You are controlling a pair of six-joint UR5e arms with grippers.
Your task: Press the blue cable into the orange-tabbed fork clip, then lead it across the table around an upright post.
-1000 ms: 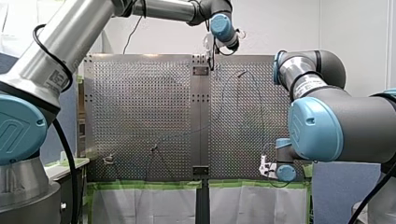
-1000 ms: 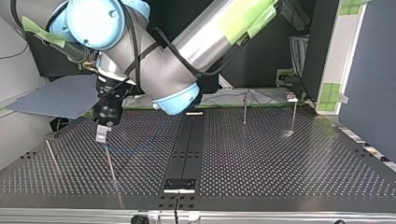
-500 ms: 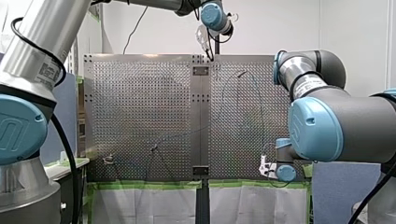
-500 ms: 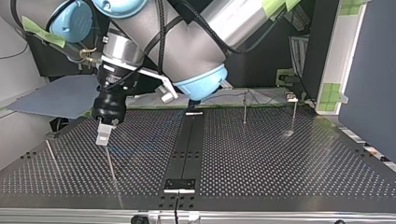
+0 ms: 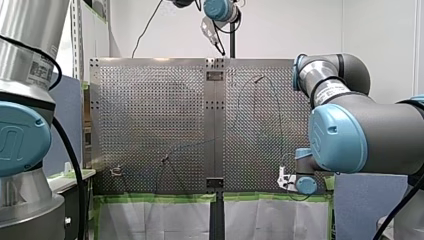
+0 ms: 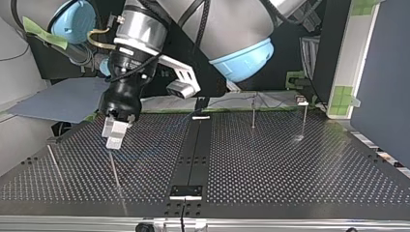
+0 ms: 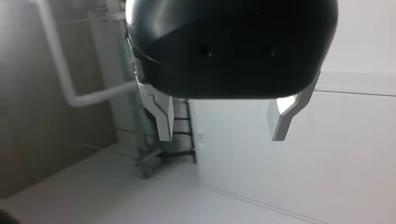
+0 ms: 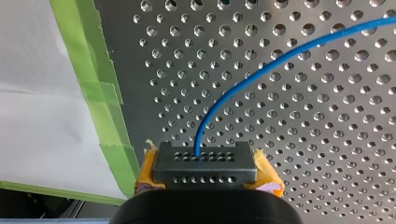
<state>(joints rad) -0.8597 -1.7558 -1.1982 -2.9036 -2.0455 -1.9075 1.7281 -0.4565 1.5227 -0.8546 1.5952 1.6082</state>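
right gripper (image 8: 205,171): yellow pads (image 8: 267,175) pinch black plug (image 8: 205,161) | blue cable (image 8: 261,69) leaves plug ahead of the pads, arcs over table (image 8: 327,140) | left gripper (image 7: 219,135): fingers (image 7: 163,116) spread, raised past table's far edge, well apart from cable

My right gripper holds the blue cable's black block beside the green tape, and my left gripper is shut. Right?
No: my left gripper is open, nothing between its fingers, as the left wrist view shows. My right gripper does hold the black block on the blue cable beside the green tape.
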